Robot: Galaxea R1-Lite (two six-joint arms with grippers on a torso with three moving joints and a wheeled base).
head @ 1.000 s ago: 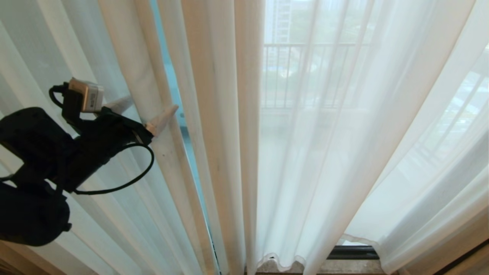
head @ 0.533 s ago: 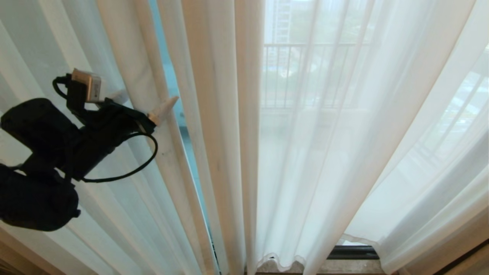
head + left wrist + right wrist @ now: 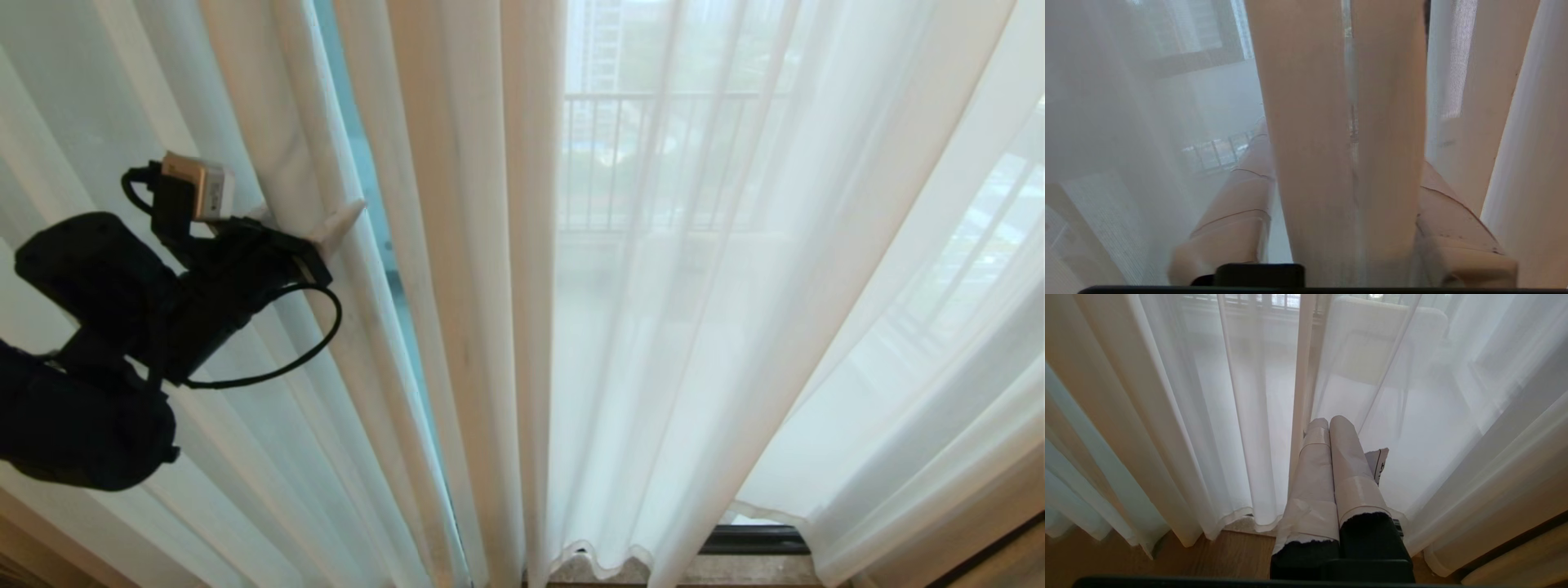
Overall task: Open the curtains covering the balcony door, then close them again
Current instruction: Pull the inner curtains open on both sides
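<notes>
The left hand [image 3: 306, 229] has a thick fold of the curtains [image 3: 457, 310] between its two fingers, at the edge of the left panel beside the thin gap where the balcony door [image 3: 371, 188] shows through. In the left wrist view the fingers [image 3: 1237, 212] sit on both sides of the fold, but it is hard to tell if they press it tight yet. If the grip is loose, the slippery cloth could slide out when the arm pulls. A hard pull could also yank the cloth. The right hand [image 3: 1331, 428] is shut with nothing in it, low down near the curtain hem.
</notes>
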